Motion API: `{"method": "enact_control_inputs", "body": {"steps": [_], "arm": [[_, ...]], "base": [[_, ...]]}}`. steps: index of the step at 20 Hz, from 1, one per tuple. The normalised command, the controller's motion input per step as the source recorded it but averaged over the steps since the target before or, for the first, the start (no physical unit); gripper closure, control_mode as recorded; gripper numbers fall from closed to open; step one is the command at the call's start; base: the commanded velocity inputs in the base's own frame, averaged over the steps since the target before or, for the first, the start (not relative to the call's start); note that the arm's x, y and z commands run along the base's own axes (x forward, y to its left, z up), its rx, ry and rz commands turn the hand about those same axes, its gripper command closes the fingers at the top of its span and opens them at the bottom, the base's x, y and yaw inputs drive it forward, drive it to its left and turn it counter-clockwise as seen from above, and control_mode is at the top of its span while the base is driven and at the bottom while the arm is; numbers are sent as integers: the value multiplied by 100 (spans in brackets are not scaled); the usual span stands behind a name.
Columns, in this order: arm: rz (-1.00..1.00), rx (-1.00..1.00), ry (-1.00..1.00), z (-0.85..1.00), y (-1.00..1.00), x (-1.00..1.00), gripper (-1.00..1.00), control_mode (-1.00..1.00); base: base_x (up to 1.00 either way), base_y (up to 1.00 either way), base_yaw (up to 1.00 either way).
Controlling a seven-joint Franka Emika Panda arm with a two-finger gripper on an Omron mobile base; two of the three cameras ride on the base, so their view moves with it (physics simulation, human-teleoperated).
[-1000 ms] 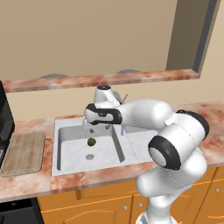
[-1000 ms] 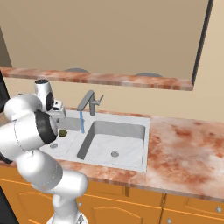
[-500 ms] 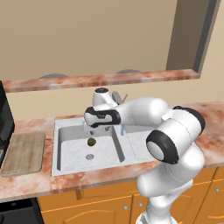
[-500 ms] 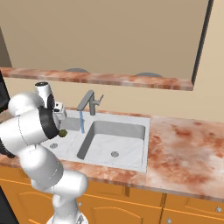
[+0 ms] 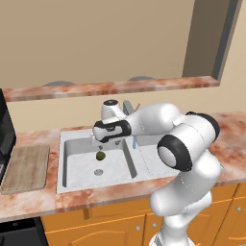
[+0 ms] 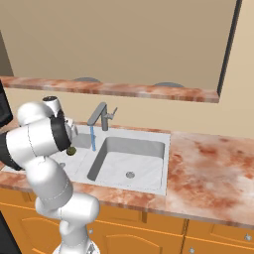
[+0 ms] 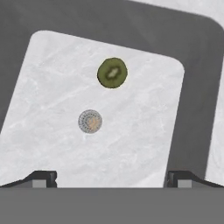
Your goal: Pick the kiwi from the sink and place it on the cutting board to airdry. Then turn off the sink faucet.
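Elbow swung nearer, pincer [image 7: 112, 178] open above kiwi [image 7: 112, 73], hand view reveals kiwi beside drain [image 7: 90, 121]

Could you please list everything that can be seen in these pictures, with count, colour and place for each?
kiwi: one, olive-brown, on the floor of the left basin, beside the drain.
sink: one, light grey, two basins, set in the counter.
drain: one in each basin, grey, round.
faucet: one, grey metal, behind the sink; a blue stream of water runs from its spout.
cutting board: one, light-brown wood, on the counter left of the sink, nothing on it.
counter: one, reddish marble, above orange cabinets.
ledge: one, reddish marble, on the wall above the sink.
gripper: one, dark fingers, open, above the left basin, apart from the kiwi.
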Motion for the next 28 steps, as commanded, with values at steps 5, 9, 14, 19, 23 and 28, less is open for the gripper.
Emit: {"method": "enact_control_inputs", "body": {"steps": [5, 9, 14, 19, 23, 28], "arm": [[-5, -1, 0, -15, 0, 21, -100, -100], [-6, 0, 0, -15, 0, 22, -100, -100], [-5, 0, 0, -9, 1, 14, -100, -100], [-3, 0, 0, -10, 1, 6, -100, -100], [-2, 0, 0, -16, 1, 0, -100, -100], [-2, 0, 0, -18, 1, 5, -100, -100]], "base": [[0, 0, 0], [0, 0, 0], [0, 0, 0], [0, 0, 0], [0, 0, 0], [0, 0, 0]]}}
